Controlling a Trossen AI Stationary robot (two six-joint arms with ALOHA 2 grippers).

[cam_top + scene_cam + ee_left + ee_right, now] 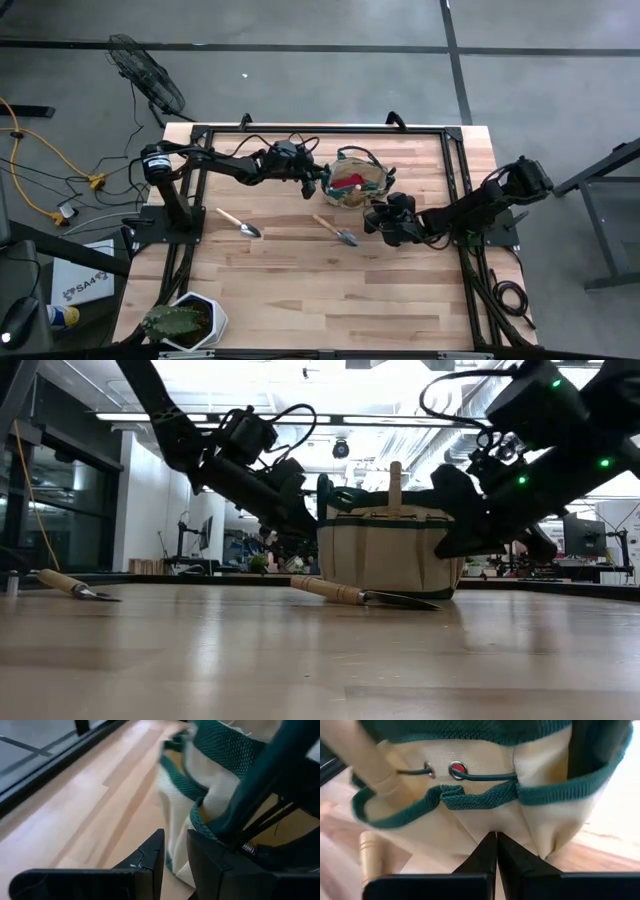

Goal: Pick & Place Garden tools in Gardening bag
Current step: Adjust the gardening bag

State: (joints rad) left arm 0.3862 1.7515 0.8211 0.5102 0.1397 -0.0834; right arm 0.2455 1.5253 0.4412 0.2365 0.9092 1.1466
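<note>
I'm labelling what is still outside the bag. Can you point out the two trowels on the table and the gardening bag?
left trowel [240, 223]: high view, on its shaft between handle and blade.
middle trowel [335, 229]: high view, on its wooden handle.
gardening bag [385, 555]: low view, on its tan front panel.

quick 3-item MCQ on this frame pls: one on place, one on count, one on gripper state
1. Where does the potted plant stand on the table?
A. beside the gardening bag
B. at a near corner on the left arm's side
C. under the right gripper

2. How many wooden-handled trowels lie loose on the table?
A. one
B. two
C. four

3. How are the right gripper's fingers?
A. shut, by the bag's side
B. wide open over a trowel
C. shut on a trowel

Key: 1 B, the pot sits far from the gardening bag. 2 B, one trowel lies toward the left arm and another trowel near the bag. 3 A, the right gripper has its tips together on the bag's fabric, pinching it.
</note>
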